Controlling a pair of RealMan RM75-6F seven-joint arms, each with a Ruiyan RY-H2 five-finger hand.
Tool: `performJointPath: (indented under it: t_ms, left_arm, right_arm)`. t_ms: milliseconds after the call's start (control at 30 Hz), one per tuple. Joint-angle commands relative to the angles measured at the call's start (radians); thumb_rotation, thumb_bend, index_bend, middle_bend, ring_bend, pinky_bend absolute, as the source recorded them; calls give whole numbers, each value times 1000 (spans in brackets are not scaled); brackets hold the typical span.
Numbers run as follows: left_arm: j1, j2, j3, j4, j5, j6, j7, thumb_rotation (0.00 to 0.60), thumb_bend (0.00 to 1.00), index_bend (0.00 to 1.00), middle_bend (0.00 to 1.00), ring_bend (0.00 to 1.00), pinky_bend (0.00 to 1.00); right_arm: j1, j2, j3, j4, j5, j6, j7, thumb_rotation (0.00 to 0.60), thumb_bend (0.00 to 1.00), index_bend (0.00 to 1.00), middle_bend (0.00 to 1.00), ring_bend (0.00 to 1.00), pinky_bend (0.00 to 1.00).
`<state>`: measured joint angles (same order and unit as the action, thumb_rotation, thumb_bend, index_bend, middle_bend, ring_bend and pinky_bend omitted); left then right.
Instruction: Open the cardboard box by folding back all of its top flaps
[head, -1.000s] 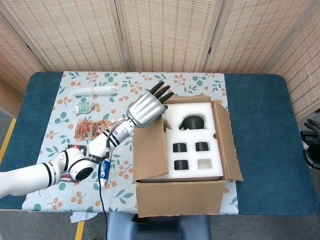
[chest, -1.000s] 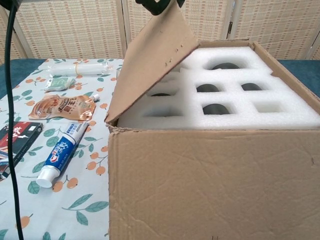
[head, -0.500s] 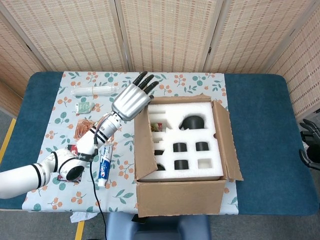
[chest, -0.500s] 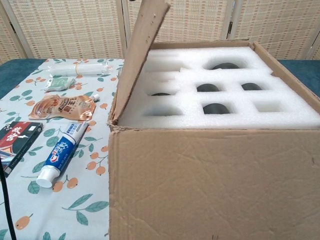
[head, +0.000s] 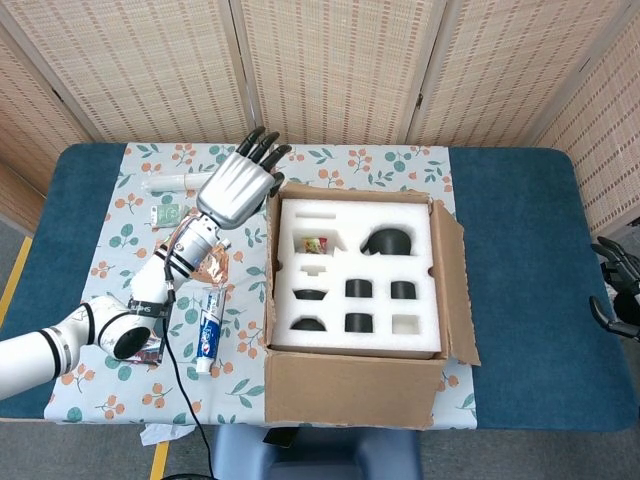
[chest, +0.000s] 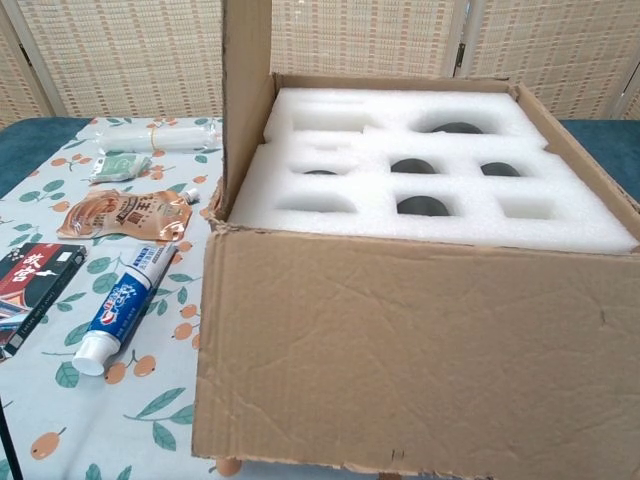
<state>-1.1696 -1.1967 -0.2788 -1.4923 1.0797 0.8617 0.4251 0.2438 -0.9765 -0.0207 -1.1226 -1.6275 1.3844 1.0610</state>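
From the head view, I am holding my left hand (head: 238, 186) above the floral cloth (head: 140, 215), just beside the far left corner of the cardboard box (head: 355, 385); its fingers are lying straight and slightly apart, gripping nothing. The box is sitting in the middle of the blue table (head: 520, 260), near the front edge. Its left flap (head: 271, 265) is standing upright, seen edge-on along the left wall, while the right flap (head: 455, 290) is leaning outward. The white foam insert (head: 355, 270) is filling the box, with several dark round pockets and one small printed item in an upper slot. At the far right edge of the picture, my right hand (head: 612, 290) is showing only as a few dark fingers, and I cannot tell whether it is spread or closed. A toothpaste tube (head: 207, 335), an orange pouch (head: 195, 262), a small green packet (head: 167, 213) and a clear wrapped roll (head: 180, 181) are lying on the cloth left of the box.

From the chest view, the box (chest: 410, 370) is filling most of the frame, its left flap (chest: 246, 95) rising vertically past the top edge. The foam (chest: 420, 200) is lying exposed. The toothpaste tube (chest: 125, 305), the pouch (chest: 125, 215) and a dark red carton (chest: 35, 280) are resting on the cloth to the left. Neither hand is appearing here.
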Motion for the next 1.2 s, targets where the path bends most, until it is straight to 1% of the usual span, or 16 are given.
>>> performJointPath:
  t_ms: [33,233,733,800,867,967,1033,1100,1133,1167,1200]
  left_arm:
    - [12,11,0,2,-2,2,-14,600,1000,529,169,0,0]
    - [45,35,2,1,-11,12,-47,600,1000,481,169,0,0]
    - [139,98,18,-8,-51,75,-45,600,1000,481,169,0,0]
    - [161,108,21,-6,-66,90,-47,600,1000,451,169,0,0]
    - [189,125,27,-18,-91,98,-55,600,1000,373,168,0,0]
    - [251,156,47,-61,-109,132,-74,600,1000,230,144,0,0]
    - [312,170,70,-96,-87,188,-102,600,1000,183,130,0,0]
    - [371,184,96,-125,-37,233,-154,600,1000,158,118,0,0]
    - [412,192,114,-143,-12,269,-178,600,1000,147,111,0,0]
    - [432,195,123,-151,-1,290,-186,600,1000,140,106,0,0]
    - [474,197,142,-165,20,334,-195,600,994,135,101,0,0]
  right_arm:
    - [1,2,0,-5,1,-2,-4,339,584,38,0,0,0]
    - [4,7,1,-19,2,-8,-18,340,584,38,0,0,0]
    - [6,18,2,-54,5,-11,-48,341,583,38,0,0,0]
    - [5,19,2,-60,7,-13,-57,342,584,38,0,0,0]
    - [6,22,2,-69,9,-20,-75,340,584,38,0,0,0]
    - [11,26,6,-89,19,-36,-137,341,583,38,0,0,0]
    - [17,29,12,-108,32,-55,-210,341,584,38,0,0,0]
    - [23,29,22,-132,53,-75,-290,341,583,38,0,0,0]
    - [26,30,29,-154,70,-90,-350,341,583,38,0,0,0]
    - [28,30,33,-165,81,-98,-383,342,583,38,0,0,0]
    - [31,29,43,-190,107,-112,-458,342,583,38,0,0,0]
